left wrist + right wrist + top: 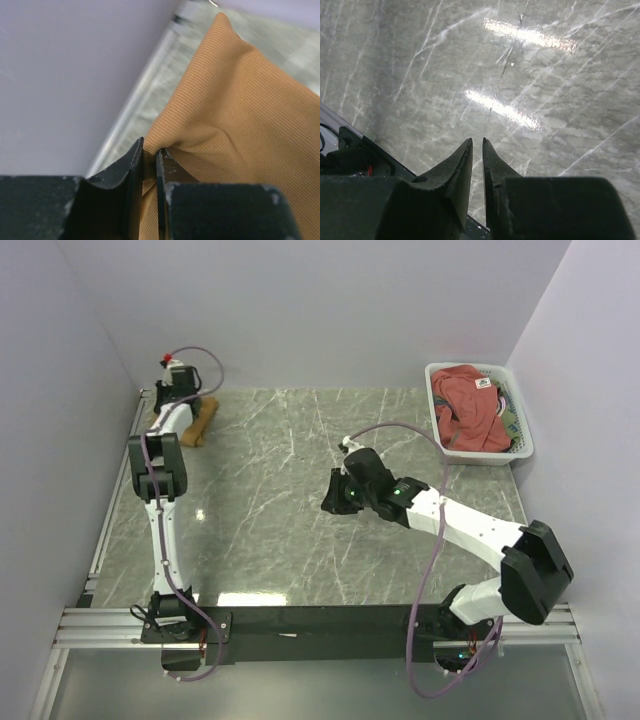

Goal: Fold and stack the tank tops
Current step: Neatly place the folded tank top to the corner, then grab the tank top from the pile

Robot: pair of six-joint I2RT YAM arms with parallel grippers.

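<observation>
Cloth is what matters here. A tan-brown ribbed-knit tank top (240, 100) lies folded in the far-left corner of the grey marble-patterned counter (280, 500), close against the wall rail. The left fingers (125, 170) are pinched on a fold at its edge, and the fabric puckers into the narrow gap between them. A rust-red tank top (468, 405) with dark trim sits heaped in the white plastic mesh basket (460, 365) at the far-right corner. The right fingers (455, 170) stand nearly closed with nothing between them. They hang over bare counter near the middle, well apart from both shirts.

Both garments look light, limp and stretchy. They will probably sag and trail from any single grip rather than hold a shape, and a pull will likely lengthen the knit before the bulk moves. The ribbed surface should give the fingers good friction, so slipping seems unlikely, and nothing here is fragile. The likelier trouble is a pinch that catches one layer only, or two layers where one was wanted, so the shirt opens crookedly.

Sound places to take hold would be the shoulder straps or the two hem corners, one per arm, so the rust-red top can be drawn flat before folding. While it is still in the basket, a raised ridge of fabric near the top of the heap seems the easiest grip. It should be lifted straight up so it does not drag on the mesh wall.
</observation>
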